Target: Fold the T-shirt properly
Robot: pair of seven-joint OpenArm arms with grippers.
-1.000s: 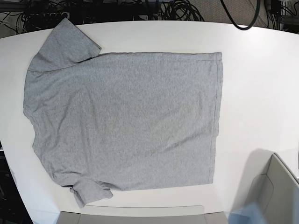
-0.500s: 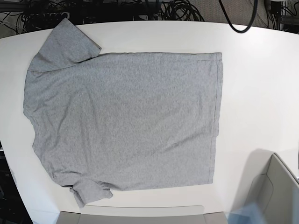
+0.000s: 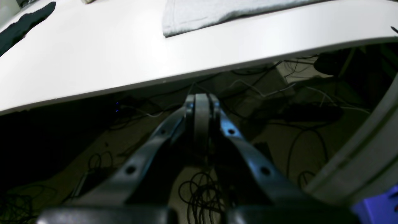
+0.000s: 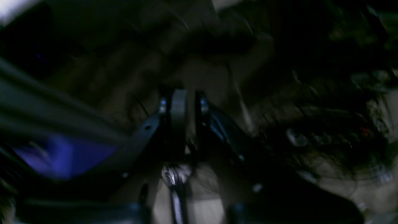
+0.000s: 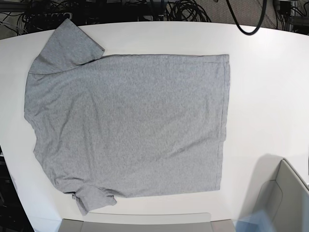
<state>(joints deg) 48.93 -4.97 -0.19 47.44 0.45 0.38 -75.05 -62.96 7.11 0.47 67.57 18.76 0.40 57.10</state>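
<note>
1. The T-shirt [image 5: 128, 128] lies spread flat and unfolded on the white table [image 5: 268, 87], plain grey side up, with no lettering showing. Its hem runs down the base view's right side and its shoulders lie toward that view's left.
2. One sleeve [image 5: 70, 46] points toward the far table edge, flat and smooth. The other sleeve [image 5: 94, 198] lies at the near edge, partly rumpled and tucked under itself.
3. No finger touches the cloth. In the base view neither gripper appears over the garment.
4. The left gripper [image 3: 202, 107] hangs above the table's height and outside its rim. Its two fingers [image 3: 189, 109] are pressed together with no gap and nothing between them.
5. Ahead of those closed fingertips, the left wrist view shows the table's edge and, farther beyond it on top, one corner of the T-shirt [image 3: 199, 15], well apart from the fingers.
6. Under the left fingertips lies a dark floor with loose cables [image 3: 202, 193].
7. The right gripper [image 4: 182, 105] sits in a dark, blurred view. A narrow gap shows between its fingers [image 4: 178, 107], with nothing visibly held.
8. Beyond the right fingers only dim clutter shows; neither shirt nor tabletop is recognisable there.
9. A grey arm housing [image 5: 285, 198] stands at the base view's lower right corner, beside the shirt's hem but apart from it.
</note>
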